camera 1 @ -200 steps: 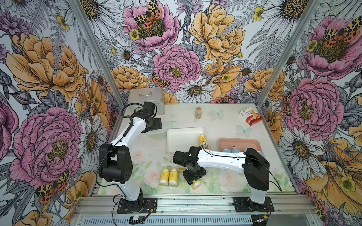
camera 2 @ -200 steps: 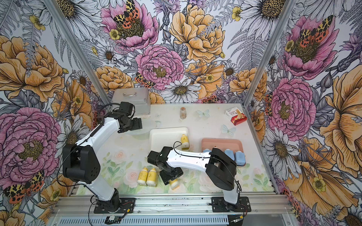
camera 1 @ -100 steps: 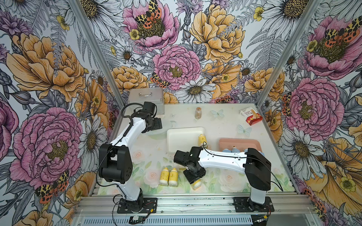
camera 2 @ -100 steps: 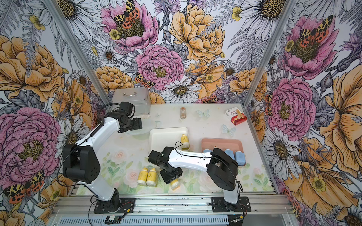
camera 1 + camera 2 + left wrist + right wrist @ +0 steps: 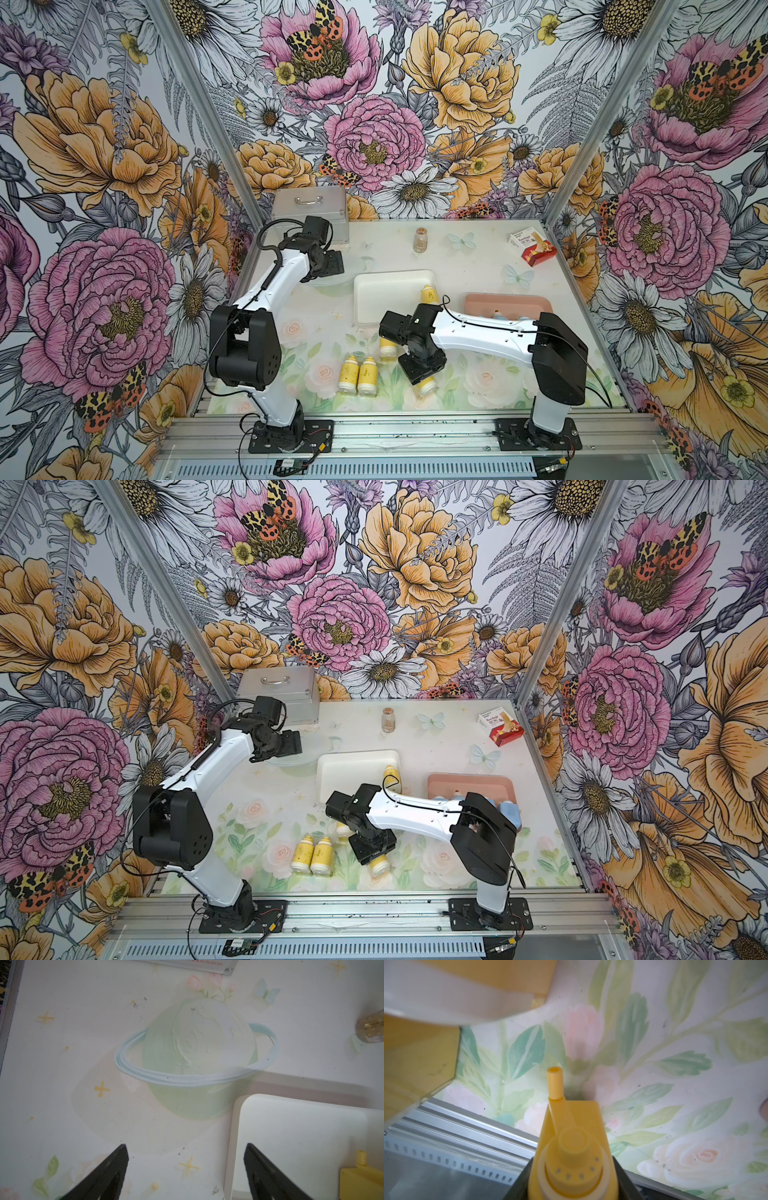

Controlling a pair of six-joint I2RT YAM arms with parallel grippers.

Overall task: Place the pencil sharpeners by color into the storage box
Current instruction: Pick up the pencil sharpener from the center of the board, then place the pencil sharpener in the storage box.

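The left gripper (image 5: pixel 330 264) hangs wide open and empty at the table's 10 o'clock, just off the far-left corner of the white tray (image 5: pixel 390 291). Beyond it, the left wrist view shows the case (image 5: pixel 207 966) with red print reading "No.B0169"; the characters before that are cut off.

Two yellow sharpeners (image 5: pixel 349 372) lie side by side at 6 o'clock. A third (image 5: pixel 387 351) sits just at their 1 o'clock, and a fourth (image 5: pixel 430 294) is already in the white tray, against its right wall.

The right gripper (image 5: pixel 423 374) is closed on a yellow sharpener (image 5: pixel 571 1147) at 6 o'clock. I can't tell whether it is off the table.

So the step in hand is picking up a yellow one. Next, I judge, it must lift clear, carry toward 12 o'clock over the tray wall, and release.

Blue sharpeners (image 5: pixel 509 810) lie at the pink tray (image 5: pixel 469 783) at 3 o'clock, mostly hidden by the arm. The red box (image 5: pixel 500 729) at 1 o'clock seems to read "Bandage".
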